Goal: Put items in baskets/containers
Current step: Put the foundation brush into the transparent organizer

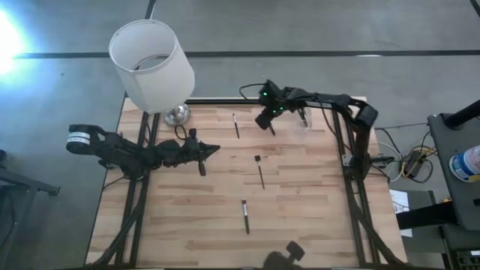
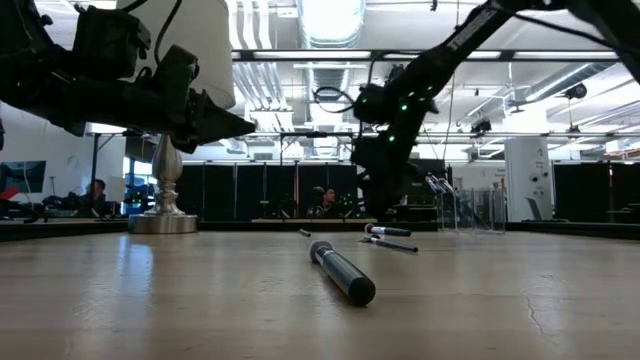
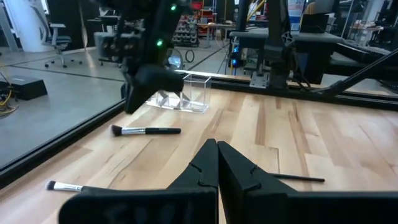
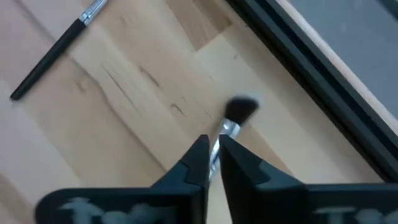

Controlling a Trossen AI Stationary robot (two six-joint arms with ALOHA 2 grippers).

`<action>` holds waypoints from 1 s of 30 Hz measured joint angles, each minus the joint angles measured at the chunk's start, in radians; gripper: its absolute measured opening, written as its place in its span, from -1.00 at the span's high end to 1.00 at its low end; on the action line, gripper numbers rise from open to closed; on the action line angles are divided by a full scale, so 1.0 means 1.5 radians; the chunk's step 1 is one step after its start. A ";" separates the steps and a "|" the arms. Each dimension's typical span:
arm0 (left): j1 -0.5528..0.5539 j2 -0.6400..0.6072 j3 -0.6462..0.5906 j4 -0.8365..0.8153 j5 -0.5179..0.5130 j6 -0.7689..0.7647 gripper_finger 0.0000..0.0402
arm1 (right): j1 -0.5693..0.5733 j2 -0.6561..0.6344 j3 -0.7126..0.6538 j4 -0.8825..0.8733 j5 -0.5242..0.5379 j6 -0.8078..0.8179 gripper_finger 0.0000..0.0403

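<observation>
Right gripper [image 4: 212, 148] was pinching a brush [image 4: 236, 118] by the ferrule, lifted near the clear cup [image 3: 189, 92], presumably to drop it in. Left gripper [image 3: 217, 163] hovered over the counter [image 1: 300, 202], pressed together.

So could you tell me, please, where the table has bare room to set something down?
The near left corner of the table, left of the nearest brush, is bare, as is the near right side beyond the middle brush. The far edge is crowded: lamp base, far brush, clear cup, and the right gripper above a brush.
</observation>
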State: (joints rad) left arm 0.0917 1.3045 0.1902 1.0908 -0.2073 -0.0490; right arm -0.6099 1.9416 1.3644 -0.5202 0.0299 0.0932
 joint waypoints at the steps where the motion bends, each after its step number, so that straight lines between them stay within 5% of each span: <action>1: 0.000 0.000 0.000 0.000 0.000 0.000 1.00 | 0.000 0.014 0.012 -0.004 0.000 0.004 0.77; 14: -0.001 0.000 0.000 -0.001 0.000 -0.002 1.00 | -0.003 0.080 0.073 -0.035 0.061 0.036 0.12; 30: -0.001 0.000 0.000 -0.007 0.000 -0.003 1.00 | -0.012 0.122 0.072 0.027 0.070 0.051 0.32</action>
State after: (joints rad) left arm 0.0910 1.3045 0.1902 1.0809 -0.2070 -0.0528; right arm -0.6277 2.1249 1.4727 -0.4797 0.1343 0.1697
